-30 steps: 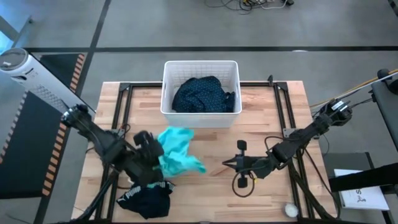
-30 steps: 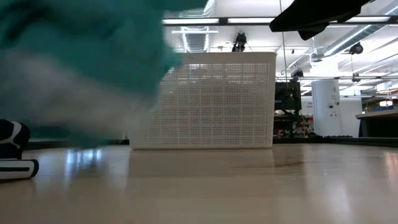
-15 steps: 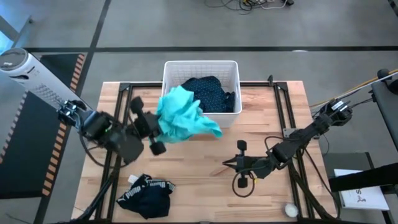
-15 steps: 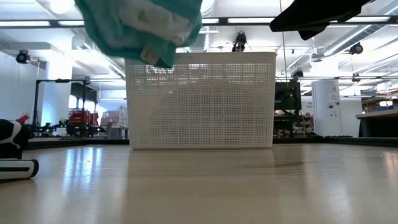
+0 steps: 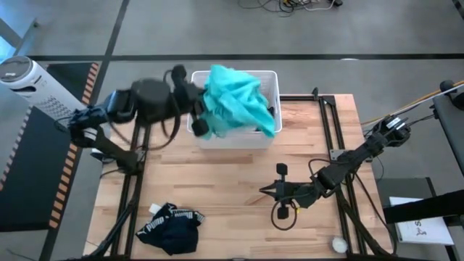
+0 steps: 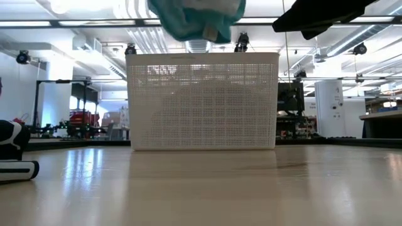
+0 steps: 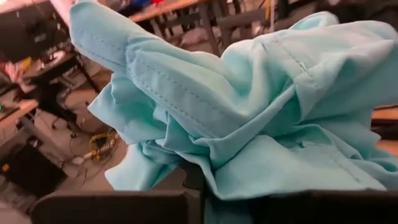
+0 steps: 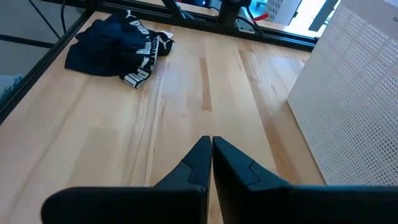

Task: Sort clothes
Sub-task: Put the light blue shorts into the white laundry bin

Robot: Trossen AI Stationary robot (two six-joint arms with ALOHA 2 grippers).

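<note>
My left gripper (image 5: 197, 110) is shut on a bunched teal shirt (image 5: 235, 101), held in the air over the white basket (image 5: 270, 78) at the table's far middle. The low view shows the shirt (image 6: 198, 16) above the basket's rim (image 6: 201, 56). The shirt hides what lies in the basket. Dark shorts with a white-lettered waistband (image 5: 170, 228) lie crumpled flat on the table near the front left edge. My right gripper (image 5: 264, 190) waits shut, low over the table right of centre, pointing left, with nothing in it (image 8: 210, 152). My left gripper pinches a bunch of several folds of the teal shirt (image 7: 249, 180) between its two fingers (image 7: 112, 208). The fingers come about level from the table's left side. The shirt hangs slack in a crumpled mass, lifted clear of basket and table.
A black metal frame (image 5: 330, 123) runs along the table's edges. A small white ball (image 5: 338, 245) lies at the front right corner. Bare wood (image 5: 232, 174) spreads between the basket and the shorts. A white cylinder (image 5: 40, 87) stands off the table's left side.
My left gripper has swung up and toward the far edge, from beside the dark shorts to over the basket, turning as it went. The teal shirt has gone with it, rising from low over the table to above the basket's rim. The shorts have stayed put.
</note>
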